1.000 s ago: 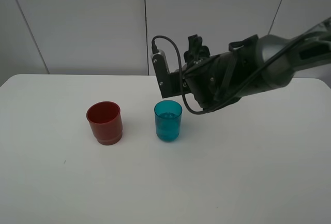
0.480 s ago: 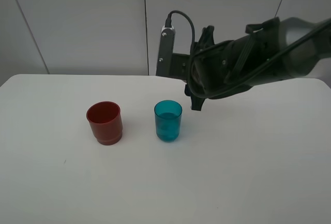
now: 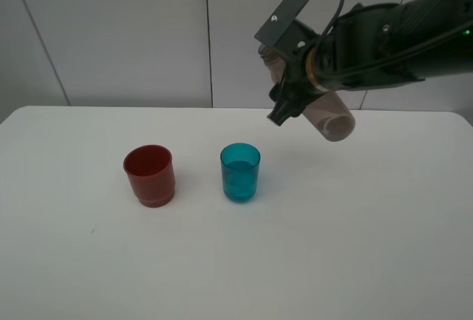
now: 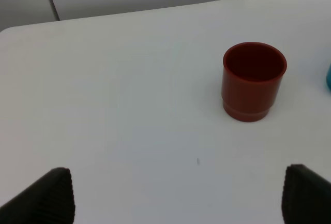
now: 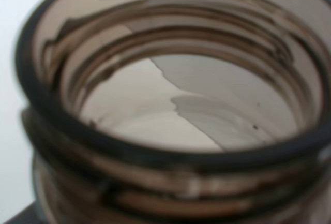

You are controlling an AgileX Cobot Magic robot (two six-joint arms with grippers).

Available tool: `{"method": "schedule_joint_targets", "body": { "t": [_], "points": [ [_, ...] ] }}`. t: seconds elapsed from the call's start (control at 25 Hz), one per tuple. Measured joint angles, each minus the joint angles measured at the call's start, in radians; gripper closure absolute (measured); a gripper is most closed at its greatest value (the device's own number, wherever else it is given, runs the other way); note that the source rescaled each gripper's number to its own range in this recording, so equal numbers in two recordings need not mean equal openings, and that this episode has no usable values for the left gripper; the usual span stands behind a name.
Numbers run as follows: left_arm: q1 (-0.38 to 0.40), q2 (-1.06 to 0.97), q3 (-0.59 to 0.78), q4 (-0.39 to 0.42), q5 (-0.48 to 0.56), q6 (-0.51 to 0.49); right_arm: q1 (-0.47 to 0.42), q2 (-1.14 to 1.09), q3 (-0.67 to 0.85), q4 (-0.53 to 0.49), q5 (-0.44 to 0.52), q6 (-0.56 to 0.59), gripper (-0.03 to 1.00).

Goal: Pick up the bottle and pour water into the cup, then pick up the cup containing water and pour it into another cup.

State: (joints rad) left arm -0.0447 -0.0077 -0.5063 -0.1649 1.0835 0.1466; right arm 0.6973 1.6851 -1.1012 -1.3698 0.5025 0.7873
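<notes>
Right pincer (image 3: 290,100) grips the tall smoky-brown plastic bottle (image 3: 331,118); it tilts above and right of the translucent teal plastic tumbler (image 3: 240,173). Left pincer (image 4: 176,197) gapes wide.

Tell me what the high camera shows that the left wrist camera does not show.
Only the high camera: the right gripper holding the bottle tilted in the air, and the whole blue cup. Only the left wrist camera: the left gripper, its two dark fingertips wide apart with nothing between them. Both: the red cup standing upright on the white table. The wrist view also catches a thin sliver of the blue cup at the picture's edge.
</notes>
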Motion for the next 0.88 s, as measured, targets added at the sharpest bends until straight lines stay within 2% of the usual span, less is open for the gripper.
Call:
{"method": "schedule_joint_targets", "body": {
  "t": [0.48, 0.68, 0.88],
  "points": [
    [0.000, 0.000, 0.000, 0.000, 0.000, 0.000, -0.181, -0.010, 0.004, 0.233, -0.280, 0.028, 0.96],
    [0.000, 0.000, 0.000, 0.000, 0.000, 0.000, -0.258, -0.010, 0.073, 0.277, -0.435, 0.028, 0.96],
    [0.000, 0.000, 0.000, 0.000, 0.000, 0.000, -0.318, -0.010, 0.136, 0.283, -0.528, 0.022, 0.96]
  ]
}}
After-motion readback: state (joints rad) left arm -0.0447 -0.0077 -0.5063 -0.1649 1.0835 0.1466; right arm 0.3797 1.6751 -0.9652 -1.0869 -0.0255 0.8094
